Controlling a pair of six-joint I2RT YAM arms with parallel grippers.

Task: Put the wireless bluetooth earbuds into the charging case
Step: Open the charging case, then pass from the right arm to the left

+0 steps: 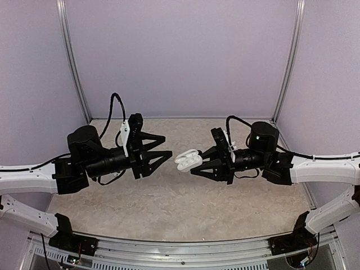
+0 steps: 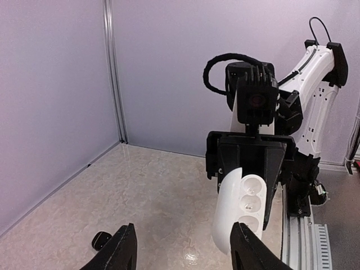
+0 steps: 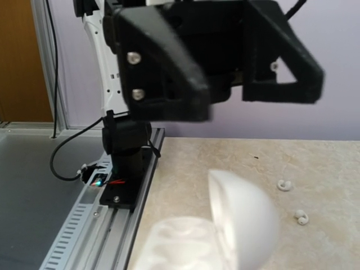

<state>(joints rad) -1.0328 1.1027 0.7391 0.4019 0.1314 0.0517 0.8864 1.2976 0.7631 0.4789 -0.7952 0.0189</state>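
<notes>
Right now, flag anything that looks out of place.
The open charging case hangs in mid-air in the right tool, its wells empty; two white earbuds lie loose on the table. The left tool holds nothing.

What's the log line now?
right tool: gripping open white plastic charging case | left tool: open, empty | tiny white earbuds: on table

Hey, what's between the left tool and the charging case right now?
Nothing: in the top view only bare table shows in the gap between the open left tool and the charging case, held by the right tool.
</notes>
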